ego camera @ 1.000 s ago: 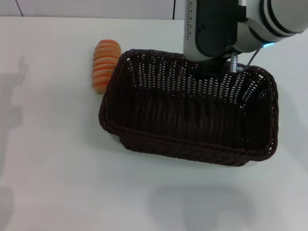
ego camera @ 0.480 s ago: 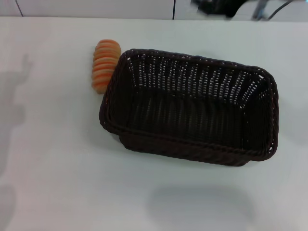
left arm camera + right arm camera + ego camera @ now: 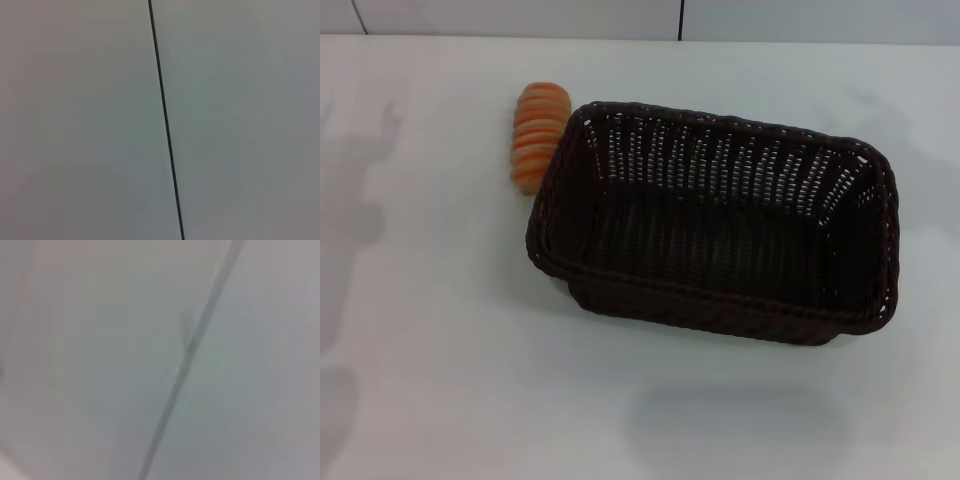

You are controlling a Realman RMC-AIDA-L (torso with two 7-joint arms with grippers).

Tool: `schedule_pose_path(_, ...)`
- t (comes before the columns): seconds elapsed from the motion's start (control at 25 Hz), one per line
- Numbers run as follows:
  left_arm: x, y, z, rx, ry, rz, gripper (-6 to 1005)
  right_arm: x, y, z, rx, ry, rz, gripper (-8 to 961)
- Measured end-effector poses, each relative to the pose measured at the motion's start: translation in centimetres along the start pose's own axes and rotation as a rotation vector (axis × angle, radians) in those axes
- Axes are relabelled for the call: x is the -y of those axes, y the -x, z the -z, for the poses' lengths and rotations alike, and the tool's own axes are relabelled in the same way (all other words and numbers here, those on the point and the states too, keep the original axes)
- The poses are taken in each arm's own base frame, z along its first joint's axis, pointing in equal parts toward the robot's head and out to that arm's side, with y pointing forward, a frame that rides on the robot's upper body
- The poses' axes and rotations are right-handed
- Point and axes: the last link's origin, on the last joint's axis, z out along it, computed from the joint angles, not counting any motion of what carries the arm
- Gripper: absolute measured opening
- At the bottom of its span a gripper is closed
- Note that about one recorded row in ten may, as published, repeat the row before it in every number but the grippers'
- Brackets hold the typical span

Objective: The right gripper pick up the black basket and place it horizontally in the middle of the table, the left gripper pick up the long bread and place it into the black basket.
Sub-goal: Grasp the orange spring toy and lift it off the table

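The black basket [image 3: 720, 230] lies lengthwise across the middle of the white table [image 3: 430, 340] in the head view, open side up and empty. The long bread [image 3: 537, 134] lies on the table just beyond the basket's far left corner, close against its rim. Neither gripper shows in any view. Both wrist views show only a pale surface crossed by a dark seam.
A wall with a dark vertical seam [image 3: 680, 18] runs along the table's far edge. Arm shadows fall on the table at the left [image 3: 355, 190].
The right arm stood over the basket's far rim one second ago, then lifted away and left the head view. The basket and the bread have not moved.
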Motion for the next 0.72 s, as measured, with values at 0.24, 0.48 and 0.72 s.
schedule_pose_path(0.24,-0.3,-1.0,0.0,-0.016,0.013,0.002,829,1.8,-2.5,3.3,0.105,-0.132,-0.072,545)
schedule_pose_path(0.48,-0.5,-1.5,0.3,-0.009,0.025,0.002,829,2.2,-5.6,5.8,0.096,-0.214,-0.163,545)
schedule_pose_path(0.72,-1.1,-1.6,0.2,0.009,0.054,-0.004,830,2.3,-10.2,7.4,0.076,-0.280,-0.241,545)
